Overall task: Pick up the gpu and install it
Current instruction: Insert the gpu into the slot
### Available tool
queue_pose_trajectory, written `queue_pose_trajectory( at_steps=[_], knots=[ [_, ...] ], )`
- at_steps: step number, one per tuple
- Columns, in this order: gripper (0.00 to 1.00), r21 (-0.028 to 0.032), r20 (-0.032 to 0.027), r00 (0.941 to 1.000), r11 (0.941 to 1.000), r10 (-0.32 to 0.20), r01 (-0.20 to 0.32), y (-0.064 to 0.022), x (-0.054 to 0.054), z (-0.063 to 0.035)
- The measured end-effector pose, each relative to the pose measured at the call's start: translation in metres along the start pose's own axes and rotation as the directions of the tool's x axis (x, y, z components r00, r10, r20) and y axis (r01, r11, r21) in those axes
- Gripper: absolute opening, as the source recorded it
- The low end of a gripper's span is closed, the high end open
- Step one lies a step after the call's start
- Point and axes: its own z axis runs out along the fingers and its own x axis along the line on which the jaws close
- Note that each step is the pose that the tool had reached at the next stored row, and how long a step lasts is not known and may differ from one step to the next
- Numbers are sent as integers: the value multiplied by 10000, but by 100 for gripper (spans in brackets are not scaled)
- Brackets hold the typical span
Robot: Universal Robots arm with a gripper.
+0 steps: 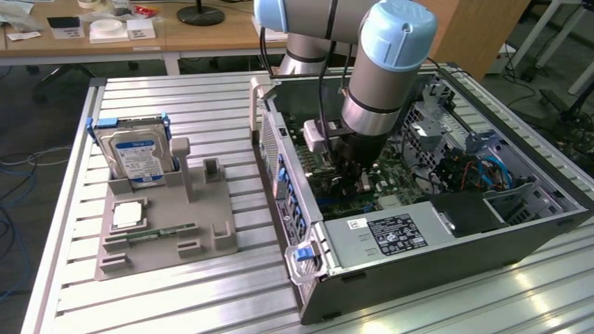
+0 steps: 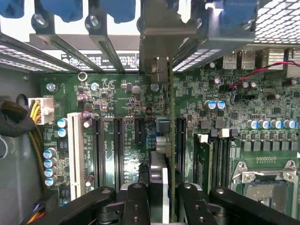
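Deep inside open computer case [image 1: 446,229], at three o'clock of parts tray [image 1: 158,229]. Pickup done, seating unfinished. Motherboard [image 2: 117,108] below, slots bare. Gripper [image 2: 161,192] pinching gpu [image 2: 171,140] edge-on above a slot.

Arm reaches steeply down, wrist near vertical. Gripper [image 2: 161,199] points straight downward, fingers [image 2: 136,201] closed partway, clamped on the gpu [image 2: 171,140] edge.

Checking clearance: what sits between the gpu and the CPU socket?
Memory slots lie between the gpu and the CPU socket, seen in the wrist view.
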Motion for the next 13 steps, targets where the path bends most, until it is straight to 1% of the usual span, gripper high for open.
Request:
queue_pose_trajectory(
  at_steps=[2,7,13],
  knots=[
    [28,-10,-23,10000,10000,1,-1,1,3,-13],
    [28,-10,-25,10000,10000,22,-22,0,3,-14],
    [28,-1,-36,9999,9999,163,-163,-7,6,-14]
  ],
)
